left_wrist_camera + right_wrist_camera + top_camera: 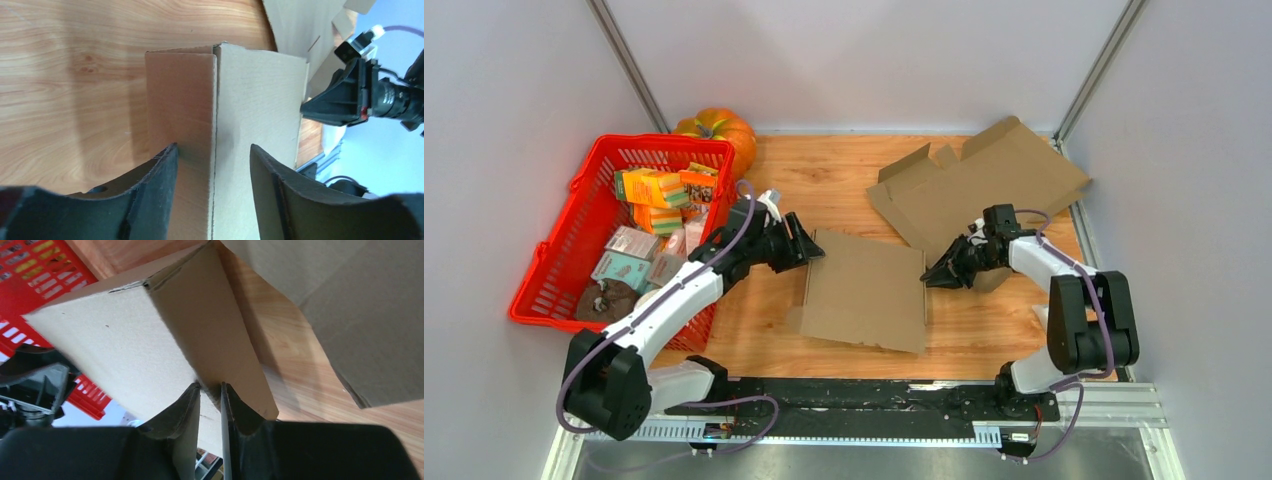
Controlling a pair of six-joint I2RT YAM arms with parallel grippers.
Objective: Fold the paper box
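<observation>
A wooden table (844,170) is shown from above, its back right corner covered by flat cardboard sheets (994,185) whose near edge is hidden behind the right arm (1044,260). A red basket (564,250) of packets (654,190) is set at the left, partly blocked by the left arm (674,300). The half-folded box (869,290) is placed at the table's centre. A pumpkin (724,128) is half cut off behind the basket. The box's right edge is pinched by the clenched right gripper (931,277). Its left fold is straddled by the left gripper (809,248), jaws spread wide; whether those fingers touch cardboard cannot be told.
</observation>
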